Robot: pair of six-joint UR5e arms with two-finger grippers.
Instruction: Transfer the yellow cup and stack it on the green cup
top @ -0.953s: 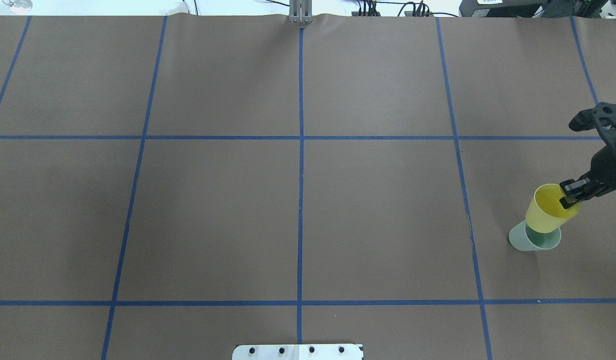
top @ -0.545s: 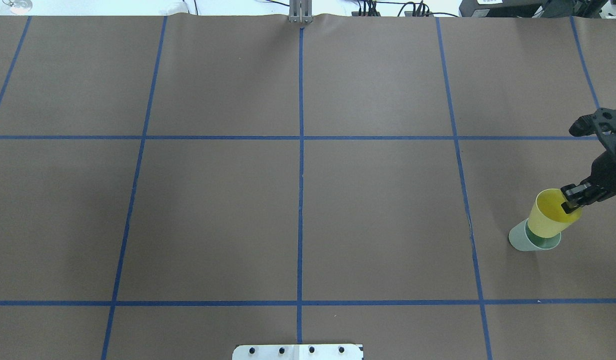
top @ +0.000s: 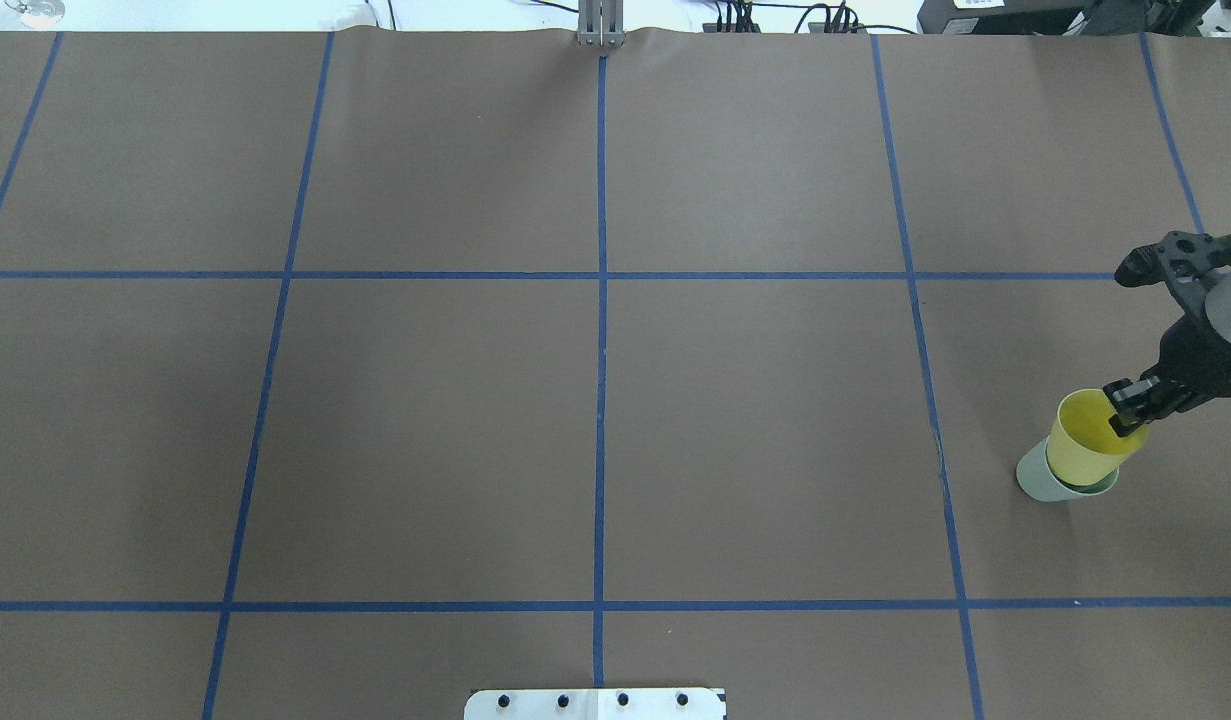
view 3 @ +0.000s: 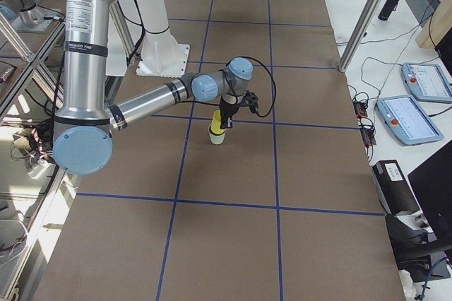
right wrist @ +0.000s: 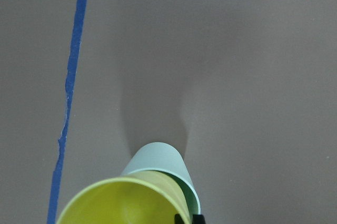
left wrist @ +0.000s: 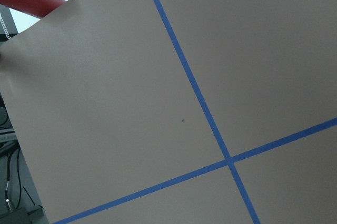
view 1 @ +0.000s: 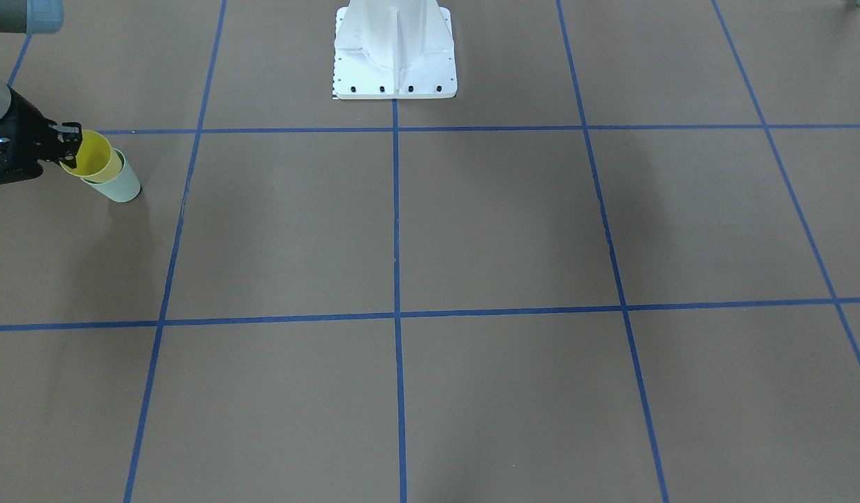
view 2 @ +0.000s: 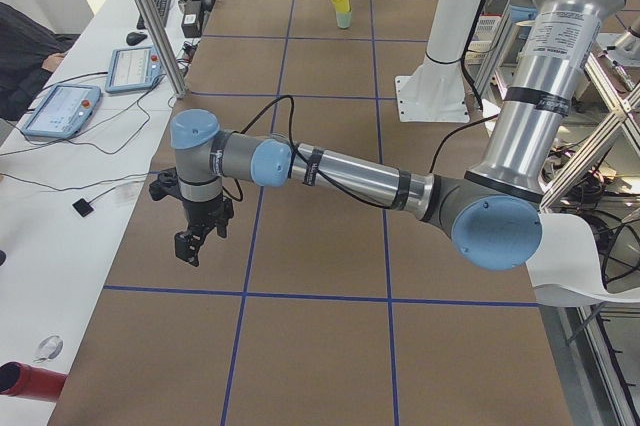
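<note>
Pinching the yellow cup (top: 1080, 445) by its rim, the right gripper (top: 1125, 418) is closing its fingers on the thin wall, one inside the mouth and one outside. A grip that high is leaving the cup's tapered lower body free to slide into another cup, which is probably why it was chosen.

Just below, the yellow cup's base is sitting inside the mouth of the green cup (top: 1035, 480), so the two are nesting. In the right wrist view a sliver of the green cup's inner wall is showing beside the yellow one. That suggests the upper cup is sitting slightly off centre, or not fully down. The stack is standing upright on the table (top: 755, 400), in the square on the robot's right. A blue tape line (right wrist: 73, 61) is running a little way off beside it. Release looks like the remaining step, and opening gently would matter, since a light cup can cling to a finger.

Far off at the other end, the left gripper (view 2: 190, 244) is hanging above bare table, well apart from both cups. Its fingers are wide open.
</note>
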